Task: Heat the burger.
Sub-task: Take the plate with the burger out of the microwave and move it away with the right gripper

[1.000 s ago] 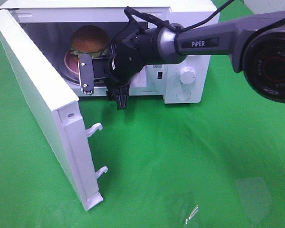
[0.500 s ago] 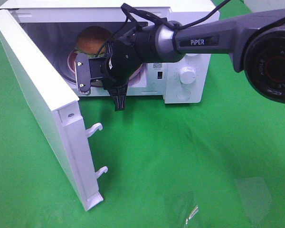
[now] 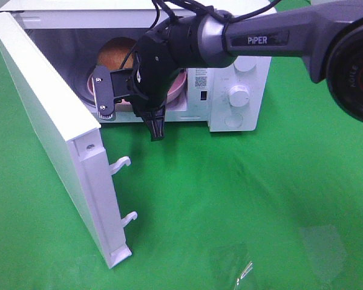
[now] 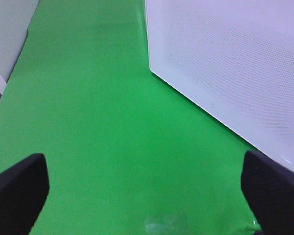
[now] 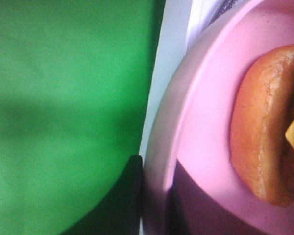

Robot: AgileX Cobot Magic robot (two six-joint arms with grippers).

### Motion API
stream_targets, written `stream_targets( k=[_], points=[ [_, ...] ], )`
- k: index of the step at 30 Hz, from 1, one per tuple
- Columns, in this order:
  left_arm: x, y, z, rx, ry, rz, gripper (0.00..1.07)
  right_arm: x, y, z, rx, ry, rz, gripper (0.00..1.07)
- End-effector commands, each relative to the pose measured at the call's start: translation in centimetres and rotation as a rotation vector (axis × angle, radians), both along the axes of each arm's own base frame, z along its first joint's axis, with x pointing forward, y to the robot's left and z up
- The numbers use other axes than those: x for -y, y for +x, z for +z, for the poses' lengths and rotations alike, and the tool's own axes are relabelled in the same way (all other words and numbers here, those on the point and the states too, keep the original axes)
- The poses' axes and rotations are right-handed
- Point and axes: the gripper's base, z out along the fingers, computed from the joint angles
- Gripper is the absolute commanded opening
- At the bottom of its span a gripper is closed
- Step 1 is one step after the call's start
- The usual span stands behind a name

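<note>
The burger (image 3: 116, 51) sits on a pink plate (image 3: 179, 89) inside the open white microwave (image 3: 245, 66). In the exterior view my right gripper (image 3: 146, 87) reaches into the oven's mouth at the plate's front rim, and its wrist hides the fingertips. The right wrist view shows the plate (image 5: 206, 117) very close, the burger's bun (image 5: 264, 132) on it, and a dark finger (image 5: 132, 196) against the rim, so the gripper is shut on the plate. My left gripper (image 4: 147, 193) is open over green cloth beside the microwave door (image 4: 225, 63).
The microwave door (image 3: 48, 121) stands swung out to the left, with two latch hooks (image 3: 122, 163) on its edge. A round knob (image 3: 239, 93) is on the control panel. Green cloth (image 3: 260, 193) covers the table, and a clear plastic scrap (image 3: 245, 269) lies near the front.
My right gripper has moved up and deeper into the oven's mouth, and its jaws have closed on the plate's rim. The door and the left gripper have not moved.
</note>
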Motion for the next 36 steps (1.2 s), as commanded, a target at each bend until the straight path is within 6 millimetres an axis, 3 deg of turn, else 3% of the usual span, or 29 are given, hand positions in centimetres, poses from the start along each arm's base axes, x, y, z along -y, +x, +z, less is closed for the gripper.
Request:
stream_targets(
  k=[1,21,36],
  points=[
    [0.0,0.0,-0.1,0.006,-0.011,0.005,1.00,0.8,-0.9,1.8,0.020,-0.049,0.052,0.00],
    [0.0,0.0,-0.1,0.006,-0.011,0.005,1.00,3.4,-4.2,3.8,0.150,-0.069,0.210,0.00],
    [0.0,0.0,-0.1,0.006,-0.010,0.005,1.00,6.2,-8.2,4.8,0.172,-0.015,0.239,0.00]
  ],
)
